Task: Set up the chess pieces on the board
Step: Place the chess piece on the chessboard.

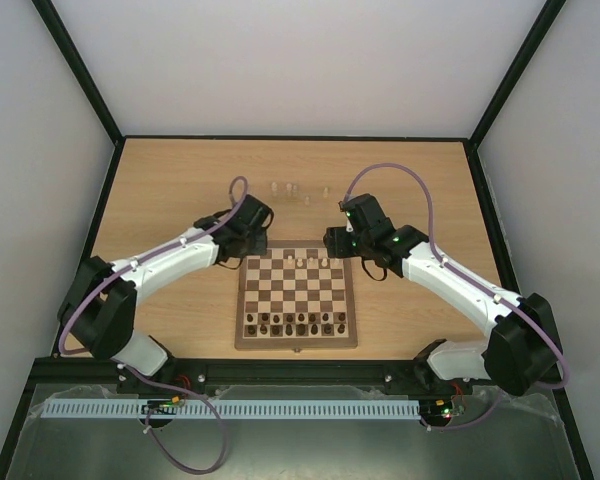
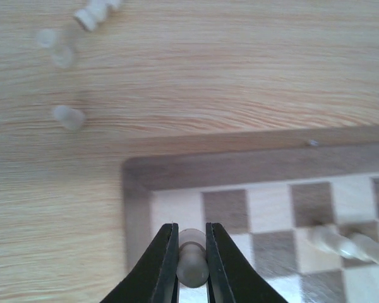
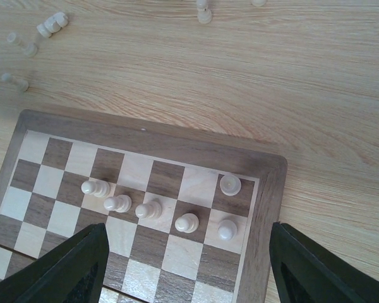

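Observation:
My left gripper is shut on a pale cream pawn, over the far left corner of the board. Whether the pawn touches the square I cannot tell. From above, the left gripper sits at the far left corner of the board. My right gripper stands open and empty above the far right corner of the board. Several pale pawns line the second row there, and one pale piece fills the corner square. Dark pieces fill the near rows.
Loose pale pieces lie on the light wood tabletop beyond the board; they also show as pale pieces in the left wrist view and pale pieces in the right wrist view. Both arms flank the board's far edge.

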Controlling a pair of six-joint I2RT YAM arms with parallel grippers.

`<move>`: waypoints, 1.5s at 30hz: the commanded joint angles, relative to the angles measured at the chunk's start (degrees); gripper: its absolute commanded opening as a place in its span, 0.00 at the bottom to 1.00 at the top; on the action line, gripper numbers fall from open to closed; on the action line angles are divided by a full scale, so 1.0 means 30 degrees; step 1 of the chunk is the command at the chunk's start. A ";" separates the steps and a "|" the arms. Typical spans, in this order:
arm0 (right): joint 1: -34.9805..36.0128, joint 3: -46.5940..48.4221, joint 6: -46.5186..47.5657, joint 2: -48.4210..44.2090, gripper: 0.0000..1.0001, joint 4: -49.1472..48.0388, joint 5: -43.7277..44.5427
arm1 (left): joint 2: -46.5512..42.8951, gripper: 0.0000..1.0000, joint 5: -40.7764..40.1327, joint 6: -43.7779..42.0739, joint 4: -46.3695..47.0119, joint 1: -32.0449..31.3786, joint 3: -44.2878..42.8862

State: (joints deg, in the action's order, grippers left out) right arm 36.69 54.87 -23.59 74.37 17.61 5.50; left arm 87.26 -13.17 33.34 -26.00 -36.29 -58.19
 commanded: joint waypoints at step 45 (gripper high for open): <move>0.0095 -0.0199 0.0013 -0.0091 0.71 -0.0006 0.0161 | 0.2984 0.26 0.0097 0.0635 -0.0777 -0.3476 -0.2474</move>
State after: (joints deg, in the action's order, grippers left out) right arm 36.69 54.83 -23.59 74.37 17.63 6.44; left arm 100.01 -11.84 35.16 -25.45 -46.48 -63.11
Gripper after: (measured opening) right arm 0.707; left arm 0.243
